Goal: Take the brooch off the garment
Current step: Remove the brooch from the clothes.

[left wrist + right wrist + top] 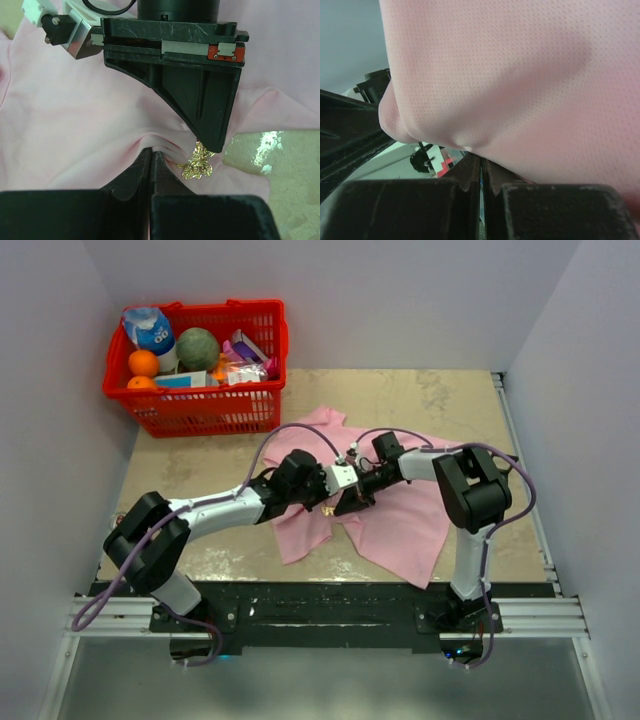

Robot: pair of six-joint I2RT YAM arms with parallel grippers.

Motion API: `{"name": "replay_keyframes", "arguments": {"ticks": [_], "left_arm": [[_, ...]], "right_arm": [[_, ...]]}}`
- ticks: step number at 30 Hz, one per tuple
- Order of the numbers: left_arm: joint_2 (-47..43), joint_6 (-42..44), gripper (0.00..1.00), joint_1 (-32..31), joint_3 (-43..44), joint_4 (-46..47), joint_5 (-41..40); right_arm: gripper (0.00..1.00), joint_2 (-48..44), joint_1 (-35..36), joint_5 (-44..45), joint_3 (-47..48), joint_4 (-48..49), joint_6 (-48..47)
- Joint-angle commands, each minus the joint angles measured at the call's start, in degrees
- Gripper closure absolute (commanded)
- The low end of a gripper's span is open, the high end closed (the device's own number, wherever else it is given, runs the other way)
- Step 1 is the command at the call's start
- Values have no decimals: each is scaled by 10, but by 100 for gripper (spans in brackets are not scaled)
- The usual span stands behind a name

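Left pincer (151, 157) is clamped on a shirt (75, 115) fold just beside the brooch (197, 162). Brooch sits near the cloth edge, bare desk (285, 170) next to it. Right pincer (481, 167) is closed tight with its tips at the brooch; can't tell if it has the pin or only cloth. Risk: if it caught cloth, pulling lifts the shirt, and the pin stays in or the fabric tears. Left slipping does the same.

The shirt (400, 530) is seen in plain pink, the brooch (198, 161) in gold, the basket (205, 412) in red, the fingers (167, 187) in black.
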Motion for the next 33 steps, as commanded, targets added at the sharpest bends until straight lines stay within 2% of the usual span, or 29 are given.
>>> {"name": "replay_keyframes", "arguments": {"ticks": [1,9,13,19,25,29,32,33], "left_arm": [[-2,-3,100,1,34,29,30],[-19,-1,100,2,9,-15,28],[-41,-8,100,2,6,-69,90],[-26,-43,100,1,28,-102,154],[-21,-29,100,2,57,-103,91],[-23,-7,100,2,77,-105,77],[-7,1,100,4,102,-144,138],[10,-2,100,6,120,-179,175]], "right_arm": [[100,12,7,8,18,-27,-16],[100,5,-7,23,47,-56,-51],[100,7,-18,53,113,-96,-102],[100,49,-17,41,167,-76,-88],[100,59,-13,55,168,-114,-129],[100,48,4,52,162,-150,-158],[100,22,-1,88,153,-147,-148],[92,14,-13,107,154,-149,-146]]}}
